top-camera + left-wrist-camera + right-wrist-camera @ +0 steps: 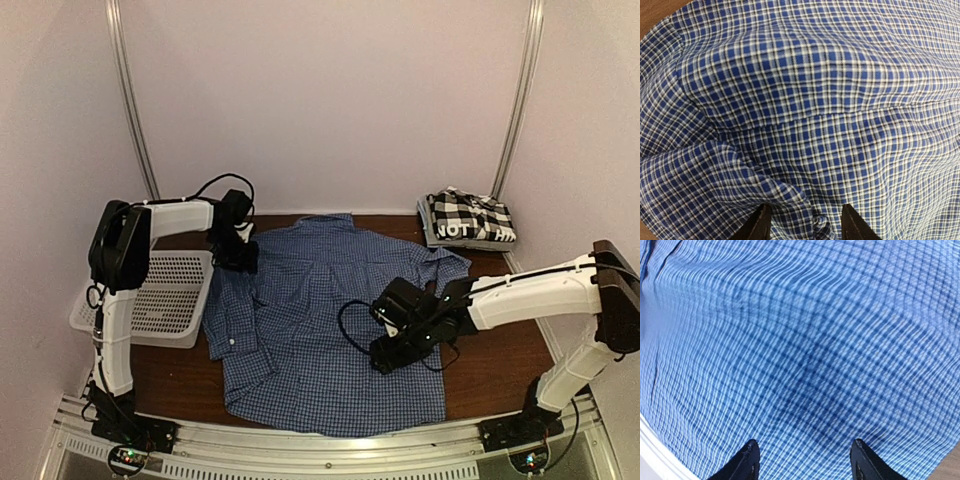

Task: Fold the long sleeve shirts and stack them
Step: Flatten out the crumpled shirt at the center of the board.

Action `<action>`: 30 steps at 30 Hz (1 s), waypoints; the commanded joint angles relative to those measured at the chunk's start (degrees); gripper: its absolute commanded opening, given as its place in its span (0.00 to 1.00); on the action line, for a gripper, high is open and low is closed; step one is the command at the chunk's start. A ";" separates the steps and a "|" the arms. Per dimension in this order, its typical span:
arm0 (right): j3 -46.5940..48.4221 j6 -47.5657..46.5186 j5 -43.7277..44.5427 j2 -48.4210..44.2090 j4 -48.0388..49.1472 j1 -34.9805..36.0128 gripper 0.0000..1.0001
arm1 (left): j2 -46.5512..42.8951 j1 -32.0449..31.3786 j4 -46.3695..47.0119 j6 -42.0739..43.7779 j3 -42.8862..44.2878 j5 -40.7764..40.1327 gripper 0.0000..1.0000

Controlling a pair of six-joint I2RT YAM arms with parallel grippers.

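Observation:
The blue fine-checked long sleeve shirt lies spread out on the brown table, its left sleeve folded down along its side. A black-and-white checked shirt with white lettering sits folded at the back right corner. My left gripper is down at the blue shirt's upper left shoulder. In the left wrist view it is open, with a small raised wrinkle of cloth between its fingers. Over the shirt's right middle my right gripper hovers, and in the right wrist view it is open above smooth blue cloth.
A white mesh plastic basket stands at the left edge of the table, beside the left arm. Bare brown table shows to the right of the blue shirt. Pale walls close in the back and sides.

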 commanded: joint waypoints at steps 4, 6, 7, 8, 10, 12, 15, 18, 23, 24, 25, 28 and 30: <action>-2.12 4.86 1.48 0.46 -4.90 7.76 0.64 | 0.52 -0.13 -1.17 0.60 1.52 0.11 0.49; -3.31 5.48 1.52 -0.08 -5.95 8.87 0.64 | 0.87 -0.01 -1.26 0.79 1.44 -0.15 0.49; -3.86 5.65 1.47 -0.33 -6.49 9.33 0.65 | 1.05 0.09 -1.33 0.87 1.55 -0.22 0.49; -4.44 5.89 1.52 -0.55 -6.98 9.81 0.65 | 1.34 0.23 -1.48 0.89 1.69 -0.30 0.49; -5.77 6.13 0.94 -0.97 -7.71 10.74 0.67 | 1.55 0.64 -1.64 0.98 1.83 -0.60 0.49; -7.04 6.41 0.25 -1.33 -8.41 11.58 0.67 | 1.84 1.19 -1.68 1.15 1.83 -0.75 0.50; -9.38 7.35 -1.15 -2.13 -9.14 13.29 0.68 | 2.44 1.81 -2.42 1.33 2.17 -0.98 0.50; -11.72 9.10 -2.26 -3.76 -10.48 14.78 0.68 | 2.66 1.93 -2.65 1.59 2.25 -1.08 0.50; -12.47 9.94 -2.28 -6.93 -12.93 15.35 0.69 | 2.81 2.02 -2.87 1.76 2.74 -2.81 0.50; -11.80 9.89 -1.94 -7.09 -13.22 15.28 0.69 | 2.86 2.02 -2.87 1.78 2.98 -2.81 0.50; -10.66 9.80 -1.35 -7.04 -13.44 15.19 0.70 | 2.85 2.02 -3.21 1.82 3.36 -2.52 0.50; -6.07 8.96 1.03 -7.01 -14.00 13.19 0.75 | 2.12 1.86 -4.08 2.35 4.86 -1.89 0.51; -3.03 8.40 2.59 -7.71 -14.25 10.22 0.75 | 0.88 1.57 -4.03 2.83 5.50 -1.89 0.55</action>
